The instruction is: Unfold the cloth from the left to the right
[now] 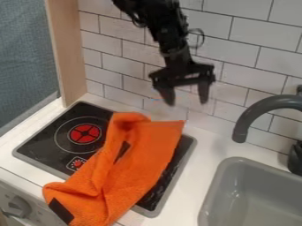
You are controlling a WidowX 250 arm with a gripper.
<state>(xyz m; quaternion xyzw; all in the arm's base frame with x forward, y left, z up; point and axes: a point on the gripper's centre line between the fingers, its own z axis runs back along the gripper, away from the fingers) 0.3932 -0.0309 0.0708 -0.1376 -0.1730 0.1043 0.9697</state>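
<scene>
far left and below the fingers: oven knob point(19, 207), then the stovetop point(40, 148) with its red burner point(84, 133) uncovered.

orange towel point(133, 170) comes next, below and left of the fingers, draped diagonally across the stovetop and over its front edge. its left side is the unfinished bit: bunched ridge up top, loose folds running down, lower end doubled over near a dark patch point(61, 211). second dark patch point(122, 151) sits mid-towel by the crease. right side looks flatter, with the upper right corner just under the fingers, apart from them.

gripper point(186, 99) is up in front of the tile wall point(236, 73), fingers spread, nothing pinched.

right of the fingers: faucet point(266, 105), and lower down the sink point(214, 183). no towel in there.

status: partly unfolded, i'd say. left: grab the left-side fold, carry it right, lay it flat. can't tell how many layers are under it.
</scene>
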